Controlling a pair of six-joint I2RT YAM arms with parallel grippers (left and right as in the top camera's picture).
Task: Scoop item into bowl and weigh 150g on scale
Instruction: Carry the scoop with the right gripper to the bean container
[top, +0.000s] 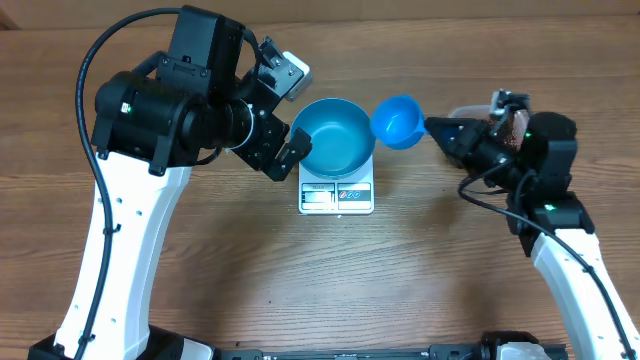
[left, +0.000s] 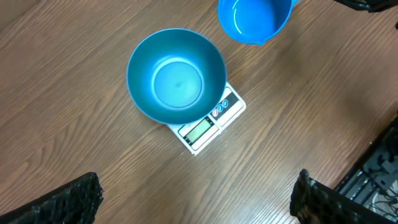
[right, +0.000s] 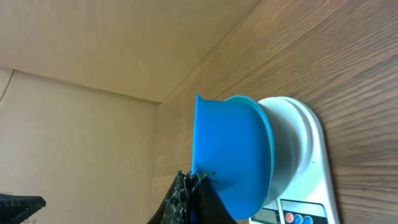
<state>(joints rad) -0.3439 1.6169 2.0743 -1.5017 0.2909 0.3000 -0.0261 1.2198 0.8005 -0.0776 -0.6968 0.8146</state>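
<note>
Left pincer (top: 291, 112) hangs wide open and empty just left of the scale (top: 336, 195); the right pincer (top: 441, 130) clamps the handle of the empty scoop (top: 397, 121) right of it. Beans (top: 512, 128) — farther right, half hidden — look hard, light, prone to roll: scoop them, never pinch.

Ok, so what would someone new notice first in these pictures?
The empty teal-blue bowl sitting on the small white scale at the table's middle stands out first. Just to its right, the right gripper, jaws shut, holds a blue scoop beside the bowl's rim, and it looks empty too. On the bowl's other side the left gripper hangs with jaws wide open.
</note>
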